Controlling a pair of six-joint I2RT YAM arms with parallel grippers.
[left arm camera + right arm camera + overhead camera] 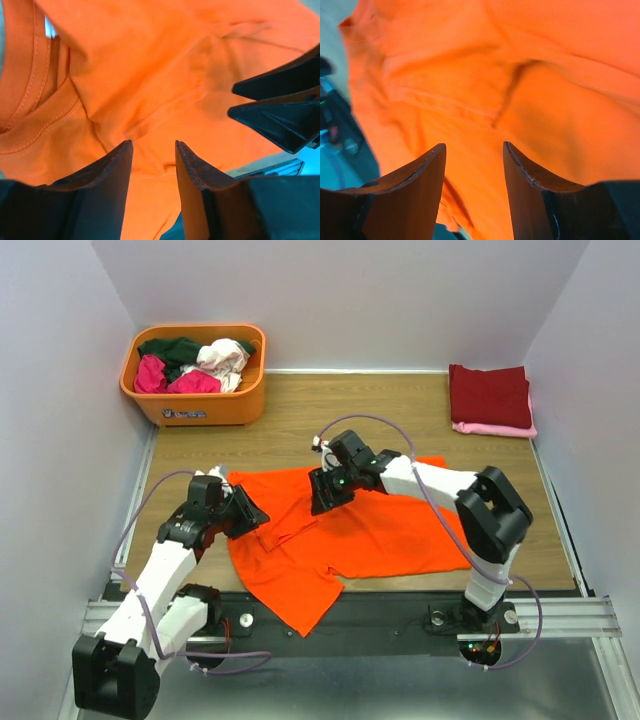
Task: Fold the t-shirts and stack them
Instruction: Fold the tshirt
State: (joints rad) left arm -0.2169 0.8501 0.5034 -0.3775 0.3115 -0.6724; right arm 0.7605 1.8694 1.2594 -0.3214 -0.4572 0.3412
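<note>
White walls close in a wooden table [400, 400], and the orange t-shirt [390, 535] lies across its middle, rumpled. One corner of it droops over the near edge onto the black rail. Its left part looks doubled over toward the centre, with the ribbed collar [30, 135] showing in the left wrist view.

The left gripper [250, 512] sits low at the shirt's left edge, and the right gripper [325, 495] is near the fold in the middle. On both, the fingers stand partly apart with nothing between them, only orange cloth lying beyond the tips.

At the far right corner a folded dark red shirt [490, 395] rests on a pink shirt [495, 429]. The orange tub [200, 405] at the far left holds dark green, magenta and whitish-pink shirts.

The fold looks loose and creased, so I judge a fingertip dragging as it lifts could pull the layer back open. The overhanging corner is the bigger risk: a tug toward the near side could let its weight draw more cloth off the table. The two grippers also work near each other, so a careless crossing move could knock them together.
</note>
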